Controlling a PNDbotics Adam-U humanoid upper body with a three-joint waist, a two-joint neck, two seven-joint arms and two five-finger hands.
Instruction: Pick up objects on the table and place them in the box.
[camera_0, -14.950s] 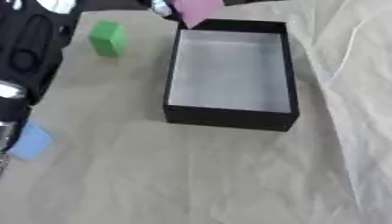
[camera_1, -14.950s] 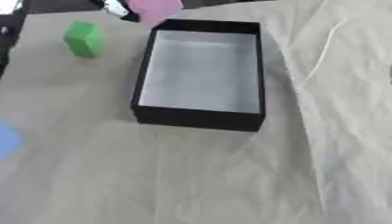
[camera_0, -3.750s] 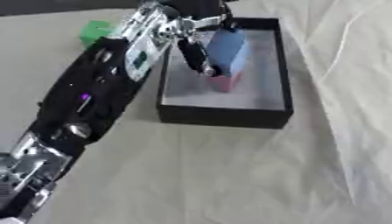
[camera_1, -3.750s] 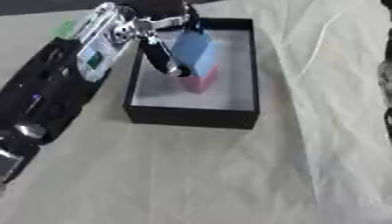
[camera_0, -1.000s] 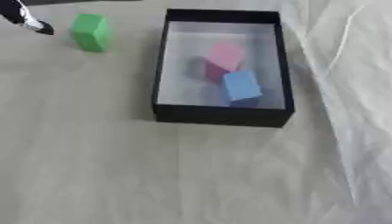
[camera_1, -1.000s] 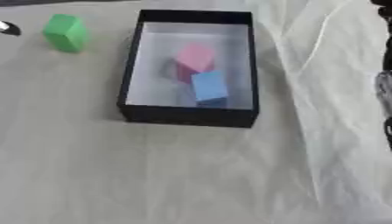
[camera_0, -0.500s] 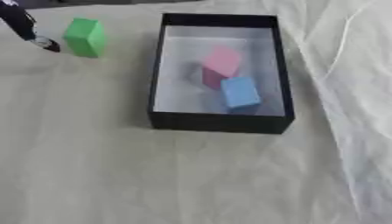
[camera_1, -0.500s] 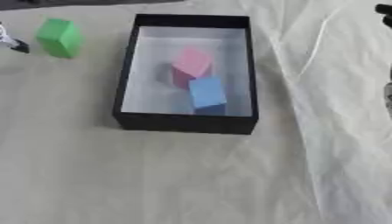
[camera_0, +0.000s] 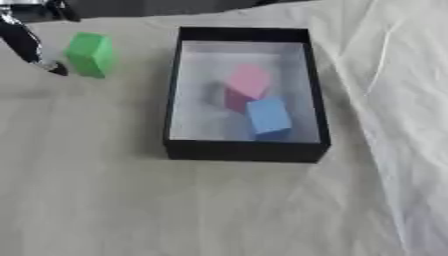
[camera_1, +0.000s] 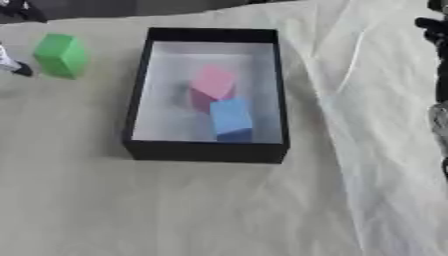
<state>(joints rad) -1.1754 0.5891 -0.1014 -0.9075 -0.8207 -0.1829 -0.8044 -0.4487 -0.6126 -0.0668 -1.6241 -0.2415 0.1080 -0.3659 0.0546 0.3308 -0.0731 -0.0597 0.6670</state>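
Left hand: my left hand (camera_0: 31, 47) shows only as two dark fingers, one above the other, at the top-left corner of the left eye view, the lower one's tip just beside the green block (camera_0: 89, 54); I cannot tell from this sliver whether the fingers are spread or curled; it holds nothing that I can see
Right hand: dark parts of the right arm (camera_1: 437, 30) at the right edge of the right eye view; the hand itself I cannot make out
Key relation: green block lies just to the right of my left fingertip, apart from it by a thin gap; I judge the left hand far nearer than the right, which sits across the box
Green block: stands upright on the cloth, sides about equal, slightly tilted; well left of the box, outside it
Box: black box (camera_0: 245, 150), about square, pale matt floor, thin stiff walls
Contents: pink block (camera_0: 248, 80) and blue block (camera_0: 268, 115) inside, touching, blue one nearer me
Materials: blocks look like plain matt foam or plastic, flat faces, soft edges
Surface: beige cloth (camera_0: 175, 210), creased toward the right
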